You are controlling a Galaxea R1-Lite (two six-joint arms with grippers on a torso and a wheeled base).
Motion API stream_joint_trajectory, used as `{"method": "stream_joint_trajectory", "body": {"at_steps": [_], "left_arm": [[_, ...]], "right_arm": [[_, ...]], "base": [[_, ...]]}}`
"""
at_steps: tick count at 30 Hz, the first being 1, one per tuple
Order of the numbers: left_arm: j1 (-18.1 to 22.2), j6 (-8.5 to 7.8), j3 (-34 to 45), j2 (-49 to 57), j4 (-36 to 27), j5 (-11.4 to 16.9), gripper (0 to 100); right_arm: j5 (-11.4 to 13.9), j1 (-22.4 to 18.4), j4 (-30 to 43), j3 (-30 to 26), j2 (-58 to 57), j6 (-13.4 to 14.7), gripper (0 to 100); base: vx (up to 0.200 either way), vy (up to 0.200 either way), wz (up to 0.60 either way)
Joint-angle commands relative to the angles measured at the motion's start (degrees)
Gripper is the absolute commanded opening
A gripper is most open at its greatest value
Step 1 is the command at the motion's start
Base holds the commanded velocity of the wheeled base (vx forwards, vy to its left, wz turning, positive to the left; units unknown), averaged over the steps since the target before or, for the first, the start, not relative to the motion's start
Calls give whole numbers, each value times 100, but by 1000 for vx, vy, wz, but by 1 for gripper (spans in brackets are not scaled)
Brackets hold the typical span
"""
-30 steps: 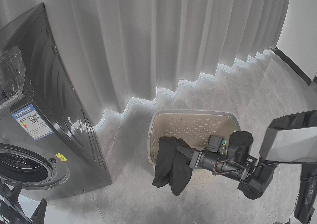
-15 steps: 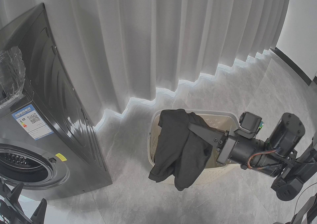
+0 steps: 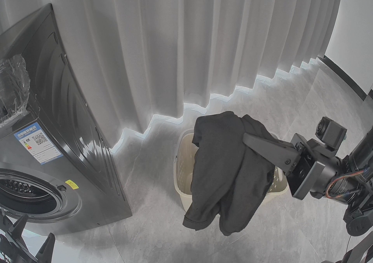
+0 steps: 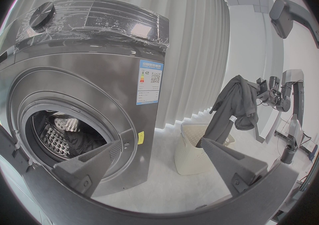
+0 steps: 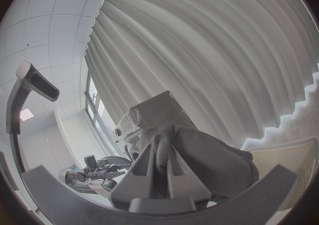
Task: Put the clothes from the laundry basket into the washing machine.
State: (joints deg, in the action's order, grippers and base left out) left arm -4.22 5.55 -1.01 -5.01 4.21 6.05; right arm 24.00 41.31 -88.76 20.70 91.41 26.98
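A dark garment (image 3: pixel 225 166) hangs from my right gripper (image 3: pixel 246 137), whose fingers are shut on its top fold; the cloth drapes down over the cream laundry basket (image 3: pixel 180 166) and hides most of it. The right wrist view has the gripper (image 5: pixel 161 149) pinching the garment (image 5: pixel 206 159) above the basket (image 5: pixel 285 162). The grey washing machine (image 3: pixel 58 120) stands at the left with its round drum opening (image 3: pixel 23 194) facing me. My left gripper (image 4: pixel 159 142) is open and holds nothing in front of the drum (image 4: pixel 66 136), where dark clothing (image 4: pixel 83 141) lies inside.
White floor-length curtains (image 3: pixel 194 42) hang behind the basket and beside the machine. Bare grey tiled floor (image 3: pixel 151 217) separates machine and basket. Plastic wrap (image 3: pixel 13 81) covers the machine's top. A dark skirting board (image 3: pixel 342 75) runs along the right wall.
My right gripper has risen and drawn back to the right, lifting the dark garment from the basket's front rim though it still drapes down over the basket. The left gripper has stayed put.
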Motion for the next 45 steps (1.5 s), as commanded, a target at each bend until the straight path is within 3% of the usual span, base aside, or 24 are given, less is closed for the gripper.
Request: {"method": "stream_joint_trajectory", "body": {"at_steps": [1,8,14,26,39,45], "left_arm": [[0,25,101,-9,1,2,100],[0,78,101,0,1,2,100],[0,78,101,-9,1,-7,100],[0,69,101,0,1,2,100],[0,69,101,0,1,2,100],[0,61,101,0,1,2,100]], "right_arm": [[34,8,-1,-57,-228,9,0],[61,-18,17,-48,-193,0,0],[87,-62,8,-5,-26,0,0],[254,-150,-1,4,123,-8,0],[254,-124,-1,92,132,203,0],[201,-124,-1,92,176,150,0]], "base": [[-200,0,0],[-200,0,0],[0,0,0],[-200,0,0],[0,0,0],[0,0,300]]}}
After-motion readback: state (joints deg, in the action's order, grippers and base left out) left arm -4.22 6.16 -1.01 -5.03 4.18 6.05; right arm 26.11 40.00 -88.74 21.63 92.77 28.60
